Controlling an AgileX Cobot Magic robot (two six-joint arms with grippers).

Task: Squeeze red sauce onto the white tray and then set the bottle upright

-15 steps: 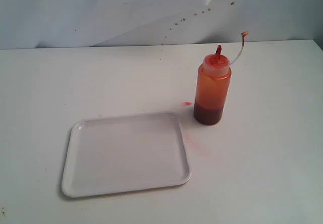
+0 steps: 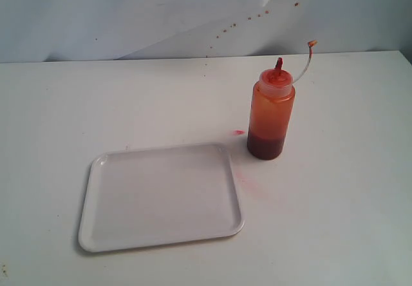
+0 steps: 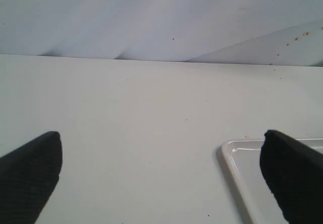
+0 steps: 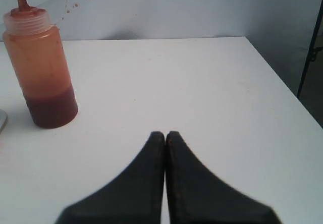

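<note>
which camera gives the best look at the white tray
The exterior view: the whole white tray shows there, with all four rounded corners and the raised rim. The left wrist view catches just one corner of it. The right wrist view shows at most a sliver at the picture's edge.

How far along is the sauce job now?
Nothing looks done: the flat white plastic tray is bare. Nothing is in hand: the left gripper is open, the right gripper shut and empty. The orange-stained squeeze bottle stands upright, untouched. Grasping, squeezing and standing it again remain.
</note>
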